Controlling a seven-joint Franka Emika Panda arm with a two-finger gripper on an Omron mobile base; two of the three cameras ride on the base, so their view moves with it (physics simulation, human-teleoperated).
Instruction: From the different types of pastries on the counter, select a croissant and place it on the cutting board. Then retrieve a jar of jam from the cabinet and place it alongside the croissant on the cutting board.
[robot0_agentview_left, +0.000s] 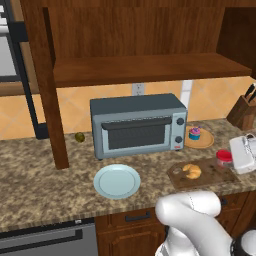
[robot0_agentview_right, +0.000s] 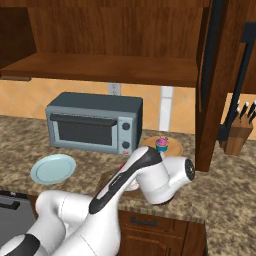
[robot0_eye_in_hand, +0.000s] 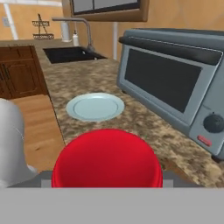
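The dark cutting board (robot0_agentview_left: 210, 176) lies on the granite counter (robot0_agentview_left: 45, 185) in front of the toaster oven. On its left half rests the golden croissant (robot0_agentview_left: 191, 171). At the board's right far corner is the jar of jam (robot0_agentview_left: 223, 158), and my gripper (robot0_agentview_left: 230, 156) is shut on it from the right. Whether the jar touches the board I cannot tell. In the hand view its red lid (robot0_eye_in_hand: 107, 159) bulges between my fingertips. The pink-frosted cupcake (robot0_agentview_left: 194, 133) (robot0_agentview_right: 161, 144) sits on a tan plate (robot0_agentview_left: 204, 141) behind the board. The cabinet (robot0_agentview_left: 145, 67) hangs above.
A grey toaster oven (robot0_agentview_left: 137, 125) (robot0_eye_in_hand: 175, 83) stands mid-counter with a light-blue plate (robot0_agentview_left: 117, 181) (robot0_eye_in_hand: 95, 106) in front of it. A knife block (robot0_agentview_left: 243, 112) is at the far right and a small olive-coloured object (robot0_agentview_left: 79, 136) sits left of the oven. A sink (robot0_eye_in_hand: 72, 53) lies beyond.
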